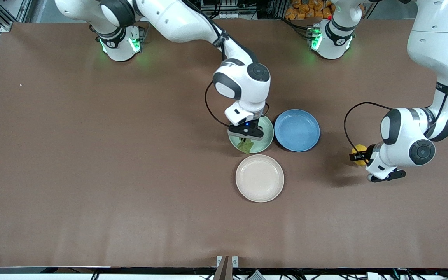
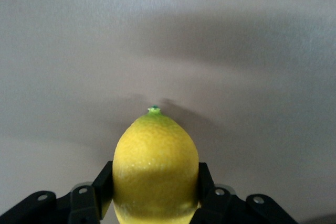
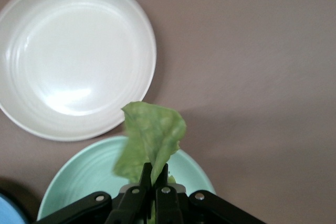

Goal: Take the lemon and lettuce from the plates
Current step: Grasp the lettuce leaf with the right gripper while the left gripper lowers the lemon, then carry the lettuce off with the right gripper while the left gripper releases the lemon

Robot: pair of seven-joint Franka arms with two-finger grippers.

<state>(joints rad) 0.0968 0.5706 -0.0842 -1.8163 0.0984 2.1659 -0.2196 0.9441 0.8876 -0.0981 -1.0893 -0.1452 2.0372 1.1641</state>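
Observation:
My right gripper (image 1: 245, 140) is shut on the green lettuce leaf (image 1: 245, 146) and holds it over the mint green plate (image 1: 265, 140). In the right wrist view the lettuce (image 3: 152, 140) sticks out between the pinched fingers (image 3: 145, 178) above the mint plate (image 3: 84, 182). The beige-cream plate (image 1: 259, 178) is bare, nearer the front camera; it also shows in the right wrist view (image 3: 73, 56). My left gripper (image 1: 358, 156) is shut on the yellow lemon (image 1: 359, 151), over bare table toward the left arm's end. In the left wrist view the lemon (image 2: 156, 169) sits between the fingers (image 2: 102, 184).
A blue plate (image 1: 297, 130) lies beside the mint plate, toward the left arm's end. The brown table (image 1: 91, 175) spreads wide around the three plates. A small fixture (image 1: 226, 264) stands at the table's front edge.

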